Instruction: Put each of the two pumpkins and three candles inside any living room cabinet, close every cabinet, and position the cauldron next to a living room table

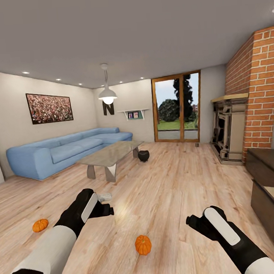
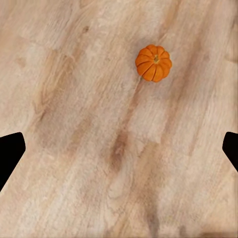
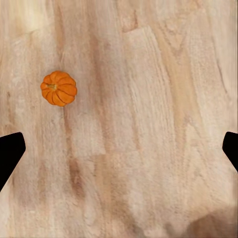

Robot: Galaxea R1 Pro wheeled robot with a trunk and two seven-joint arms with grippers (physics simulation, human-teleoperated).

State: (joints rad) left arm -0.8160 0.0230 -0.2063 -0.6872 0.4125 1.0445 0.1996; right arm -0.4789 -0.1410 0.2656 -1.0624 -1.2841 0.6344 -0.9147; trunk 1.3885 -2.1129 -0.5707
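1. Pumpkins are the first job. The left gripper and right gripper both hang above the wooden floor with nothing in them. In each wrist view the two fingertips sit at opposite edges of the picture, so both pairs of fingers are spread wide.
2. One pumpkin lies on the floor between the two arms, nearer the robot than either gripper. The left wrist view shows a pumpkin on bare boards, and so does the right wrist view; I judge it is this same one.
3. The second pumpkin lies out beyond the left arm, towards the blue sofa.
4. A small pale object lies just past the left gripper; it may be a candle, but it is too small to tell.
5. The cabinet runs along the right wall below the brick chimney. The cauldron stands on the floor by the far end of the glass coffee table.
6. To do the pickup well, I would lower one gripper straight over the middle pumpkin, centre the stem between the fingers, and close on the ribbed sides low down, since a rounded body may roll away.
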